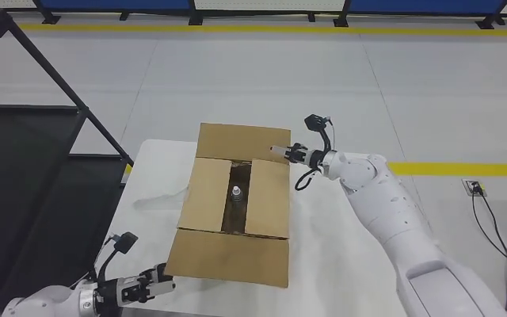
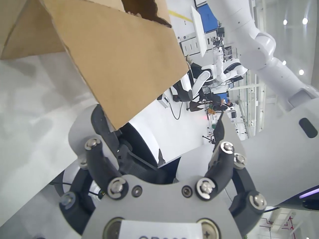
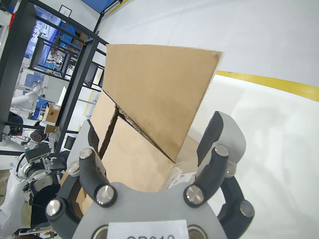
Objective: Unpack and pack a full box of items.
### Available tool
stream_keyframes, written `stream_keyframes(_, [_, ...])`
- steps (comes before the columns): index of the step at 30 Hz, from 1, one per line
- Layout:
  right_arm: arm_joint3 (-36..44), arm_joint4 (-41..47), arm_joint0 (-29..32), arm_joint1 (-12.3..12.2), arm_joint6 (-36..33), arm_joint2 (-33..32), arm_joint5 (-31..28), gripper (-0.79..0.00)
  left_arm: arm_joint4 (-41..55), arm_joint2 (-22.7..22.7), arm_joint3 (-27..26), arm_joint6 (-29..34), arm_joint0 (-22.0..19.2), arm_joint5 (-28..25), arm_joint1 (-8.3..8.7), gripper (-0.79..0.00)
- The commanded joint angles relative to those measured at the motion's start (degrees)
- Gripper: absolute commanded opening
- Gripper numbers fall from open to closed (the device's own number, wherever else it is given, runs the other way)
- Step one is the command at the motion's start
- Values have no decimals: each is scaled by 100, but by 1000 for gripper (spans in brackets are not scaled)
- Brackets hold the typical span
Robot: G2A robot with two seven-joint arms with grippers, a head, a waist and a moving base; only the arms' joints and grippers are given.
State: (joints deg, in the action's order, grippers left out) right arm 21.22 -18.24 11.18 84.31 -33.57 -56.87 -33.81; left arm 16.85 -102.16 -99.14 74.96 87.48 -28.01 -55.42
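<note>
Top view, half-open box (image 1: 230,257), left gripper (image 1: 164,286) released, right gripper (image 1: 277,150) released, both beside it.

box (image 1: 204,194): plain brown | bottle cap (image 1: 235,190): white | table (image 1: 158,181): white | floor line (image 1: 451,168): yellow | rack (image 1: 79,105): black

Only a narrow gap (image 1: 237,208) between the box's (image 1: 238,257) two side flaps (image 1: 268,198) led inside, and a bottle (image 1: 235,191) stood in it. Bare surface (image 1: 158,174) lay open left of the box.

flr (image 1: 238,71) pale grey | yellow line (image 1: 238,28) far side | blk rack (image 1: 40,182) | blue panels (image 1: 119,4) bkgd
</note>
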Motion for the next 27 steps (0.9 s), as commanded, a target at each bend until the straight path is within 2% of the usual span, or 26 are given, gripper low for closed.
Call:
stream_keyframes(1, [-165, 156, -61, 53, -50, 0, -223, 0, 88, -6, -31, -30, -19, 66, 13, 0])
stream_keyframes(8, [-539, 469, -233, 87, -84, -99, -788, 0, 389, -53, -176, -265, -16, 237, 37, 0])
stream_keyframes(13, [-620, 635, -275, 39, -216, -193, -1241, 0, 531, -91, -355, -651, -32, 470, 41, 0])
stream_keyframes(20, [-487, 856, -272, -67, -644, -310, -1897, 0, 134, 79, -565, -1689, -241, 1043, 22, 0])
stream_keyframes(24, [-271, 907, -290, -124, -993, -329, -1975, 0, -246, 303, -704, -2204, -414, 1326, 7, 0])
stream_keyframes(27, [-7, 888, -271, -166, -1220, -318, -1954, 0, -919, 544, -846, -2755, -507, 1428, -13, 0])
